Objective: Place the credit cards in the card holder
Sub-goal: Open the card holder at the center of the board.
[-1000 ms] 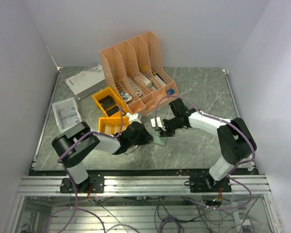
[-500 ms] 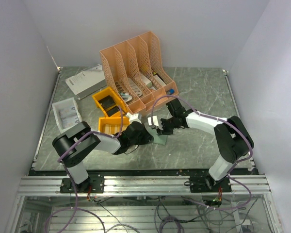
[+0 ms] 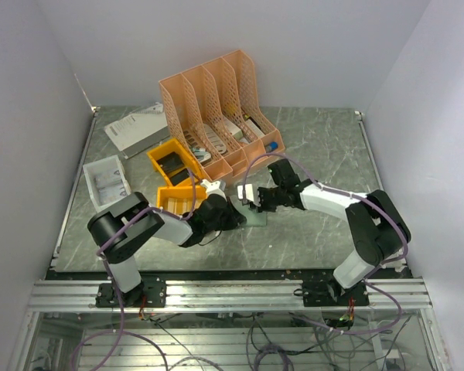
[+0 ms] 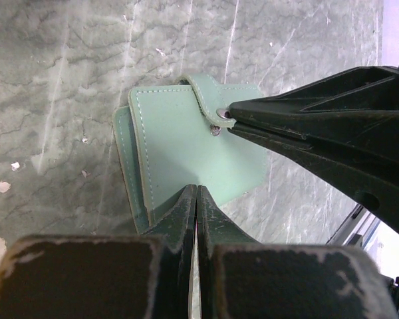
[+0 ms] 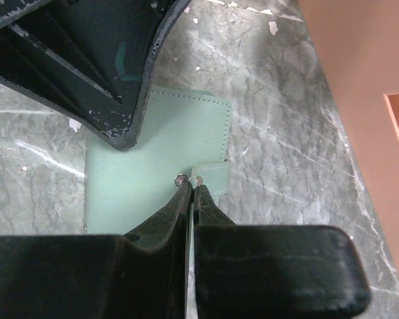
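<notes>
Our left arm [image 3: 131, 232] and right arm [image 3: 348, 205], based at six o'clock, show us black joints, white links, purple cables [image 3: 99, 249], scuffed fingers [image 4: 179, 219].

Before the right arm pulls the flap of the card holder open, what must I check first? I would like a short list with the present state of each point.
1. Card holder lies flat on the table: ok.
2. Flap is folded over the cover, not yet opened: ok.
3. Left gripper is shut, with its tips on the holder's edge to keep it down: ok.
4. Right gripper is shut at the flap's end, beside the stud: ok.
5. Flap is really caught between the right gripper's fingers: cannot tell.
6. Cards are ready within reach: cannot tell, none shows clearly.
</notes>
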Motion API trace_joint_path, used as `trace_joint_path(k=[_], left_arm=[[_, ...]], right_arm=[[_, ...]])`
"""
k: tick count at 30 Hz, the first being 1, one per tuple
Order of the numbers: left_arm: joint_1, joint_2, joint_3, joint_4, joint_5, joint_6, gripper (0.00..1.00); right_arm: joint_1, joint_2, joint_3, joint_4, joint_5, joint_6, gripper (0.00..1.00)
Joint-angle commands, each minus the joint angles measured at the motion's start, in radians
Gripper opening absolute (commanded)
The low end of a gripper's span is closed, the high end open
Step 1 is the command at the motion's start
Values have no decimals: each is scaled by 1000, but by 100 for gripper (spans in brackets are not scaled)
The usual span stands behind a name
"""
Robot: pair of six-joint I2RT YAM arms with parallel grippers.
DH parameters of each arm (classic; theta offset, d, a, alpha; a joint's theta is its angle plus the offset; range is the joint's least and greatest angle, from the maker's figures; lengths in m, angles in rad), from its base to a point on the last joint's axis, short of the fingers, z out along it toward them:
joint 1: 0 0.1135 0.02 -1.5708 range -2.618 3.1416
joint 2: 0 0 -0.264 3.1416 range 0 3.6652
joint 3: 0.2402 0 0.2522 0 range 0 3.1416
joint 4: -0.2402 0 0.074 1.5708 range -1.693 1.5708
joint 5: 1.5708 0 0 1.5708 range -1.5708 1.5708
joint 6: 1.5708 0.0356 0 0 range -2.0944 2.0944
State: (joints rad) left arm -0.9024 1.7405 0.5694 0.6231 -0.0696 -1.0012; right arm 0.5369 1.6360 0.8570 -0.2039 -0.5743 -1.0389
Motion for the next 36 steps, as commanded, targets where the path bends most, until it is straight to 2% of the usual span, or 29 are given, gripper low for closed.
trace_joint_path(k=[1,7,10,11,18,22,27,32,36], left_arm=[[-1,83,-69,-227,22,58,7],[-2,48,-51,-276,2,76,7],[0,-1,-26,-340,-21,100,8],[0,-20,-14,-364,-29,108,10],[3,-145,100,-532,-66,151,49],[5,-196,139,-568,-67,159,58],[3,-306,109,-533,-58,148,60],[4,-463,0,-400,-66,85,68],[4,-514,-62,-326,-82,21,70]], right_arm=[[3,-44,-27,98,6,42,0],[-7,-53,-24,222,42,242,0],[-37,-54,1,210,-9,309,0],[-65,-56,8,198,-40,319,0],[-145,-104,10,140,-148,312,0],[-173,-134,8,124,-183,321,0],[-208,-154,17,103,-229,342,0],[-228,-163,27,75,-279,347,0],[-231,-169,36,23,-345,297,0]])
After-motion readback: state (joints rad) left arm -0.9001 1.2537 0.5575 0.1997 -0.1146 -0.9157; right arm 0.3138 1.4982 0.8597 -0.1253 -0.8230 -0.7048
